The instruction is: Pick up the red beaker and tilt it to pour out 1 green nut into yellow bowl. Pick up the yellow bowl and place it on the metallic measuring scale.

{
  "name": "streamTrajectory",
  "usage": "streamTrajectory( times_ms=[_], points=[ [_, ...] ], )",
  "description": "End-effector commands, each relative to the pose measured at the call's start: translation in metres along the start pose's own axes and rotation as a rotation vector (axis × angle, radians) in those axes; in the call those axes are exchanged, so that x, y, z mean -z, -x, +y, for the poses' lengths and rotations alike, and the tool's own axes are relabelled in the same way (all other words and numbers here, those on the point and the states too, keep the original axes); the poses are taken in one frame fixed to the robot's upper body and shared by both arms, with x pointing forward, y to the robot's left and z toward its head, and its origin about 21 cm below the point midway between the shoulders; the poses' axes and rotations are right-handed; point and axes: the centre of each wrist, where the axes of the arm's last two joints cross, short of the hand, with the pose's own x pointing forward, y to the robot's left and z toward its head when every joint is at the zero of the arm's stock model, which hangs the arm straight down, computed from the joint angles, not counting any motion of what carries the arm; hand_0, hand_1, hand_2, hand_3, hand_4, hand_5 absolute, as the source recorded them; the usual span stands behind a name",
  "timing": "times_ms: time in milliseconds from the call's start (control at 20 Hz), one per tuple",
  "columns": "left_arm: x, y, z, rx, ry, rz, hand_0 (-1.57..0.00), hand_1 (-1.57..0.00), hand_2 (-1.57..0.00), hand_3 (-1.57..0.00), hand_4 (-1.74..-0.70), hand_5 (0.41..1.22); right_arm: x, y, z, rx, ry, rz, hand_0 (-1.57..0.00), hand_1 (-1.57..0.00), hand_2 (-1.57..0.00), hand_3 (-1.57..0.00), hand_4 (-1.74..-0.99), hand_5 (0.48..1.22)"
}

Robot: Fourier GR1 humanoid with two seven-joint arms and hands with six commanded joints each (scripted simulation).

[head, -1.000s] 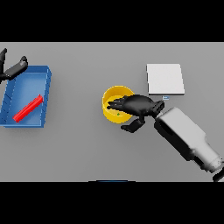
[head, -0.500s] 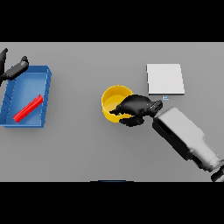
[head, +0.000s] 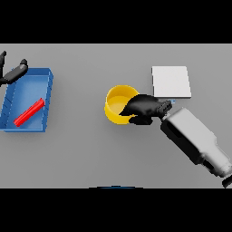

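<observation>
The yellow bowl [head: 117,103] sits mid-table, and my right hand [head: 143,108] is curled over its right rim, gripping it. Whether a green nut lies inside the bowl I cannot see. The metallic measuring scale [head: 171,81], a pale square plate, lies just up and right of the bowl. The red beaker [head: 29,112] lies on its side inside the blue tray [head: 45,97] at the left. My left hand [head: 12,72] hovers at the tray's far left corner with straight fingers, holding nothing.
The blue tray takes up the left side of the table. My right forearm [head: 195,139] crosses the lower right area. Grey table surface runs between the tray and the bowl.
The bowl, held by my right hand, has shifted slightly up and toward the scale. The left hand stays by the tray.
</observation>
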Motion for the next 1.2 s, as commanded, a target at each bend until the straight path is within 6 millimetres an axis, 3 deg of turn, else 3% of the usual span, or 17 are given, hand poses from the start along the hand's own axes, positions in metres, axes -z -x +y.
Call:
streamTrajectory(
  times_ms=[0, 250, 500, 600, 650, 950, 1150],
  points=[
    [0.000, -0.002, 0.003, 0.002, -0.004, -0.003, 0.00, 0.00, 0.00, 0.00, -0.78, 0.726, -0.003, 0.001, -0.005, 0.001, 0.008, 0.002, -1.50, -1.49, -1.49, -1.31, -1.705, 1.209],
    [-0.003, -0.001, 0.005, 0.007, -0.003, -0.005, 0.00, 0.00, 0.00, 0.00, -0.79, 0.733, -0.024, -0.001, -0.024, 0.000, 0.026, 0.018, -1.55, -1.54, -1.54, -1.33, -1.721, 1.217],
    [-0.003, -0.005, 0.007, 0.004, -0.014, -0.035, 0.00, 0.00, 0.00, 0.00, -0.80, 0.741, -0.026, -0.009, -0.039, -0.002, 0.024, 0.048, -1.56, -1.55, -1.56, -1.32, -1.723, 1.218],
    [-0.003, -0.004, 0.009, 0.010, -0.022, -0.023, 0.00, 0.00, 0.00, 0.00, -0.80, 0.747, -0.035, 0.001, -0.046, -0.007, 0.050, 0.097, -1.57, -1.56, -1.56, -1.27, -1.723, 1.219],
    [-0.002, -0.003, 0.009, 0.012, -0.021, -0.024, 0.00, 0.00, 0.00, 0.00, -0.79, 0.748, -0.038, 0.002, -0.049, -0.021, 0.071, 0.130, -1.47, -1.53, -1.57, -1.28, -1.723, 1.220],
    [0.000, -0.007, 0.014, -0.005, -0.018, -0.011, 0.00, 0.00, 0.00, 0.00, -0.80, 0.755, -0.057, 0.036, -0.066, -0.031, 0.123, 0.247, -1.54, -1.56, -1.57, -1.42, -1.726, 1.221],
    [0.000, -0.002, 0.011, -0.002, -0.011, -0.010, 0.00, 0.00, 0.00, 0.00, -0.80, 0.754, -0.067, 0.061, -0.070, -0.024, 0.138, 0.335, -1.56, -1.57, -1.57, -1.31, -1.724, 1.221]
  ],
)
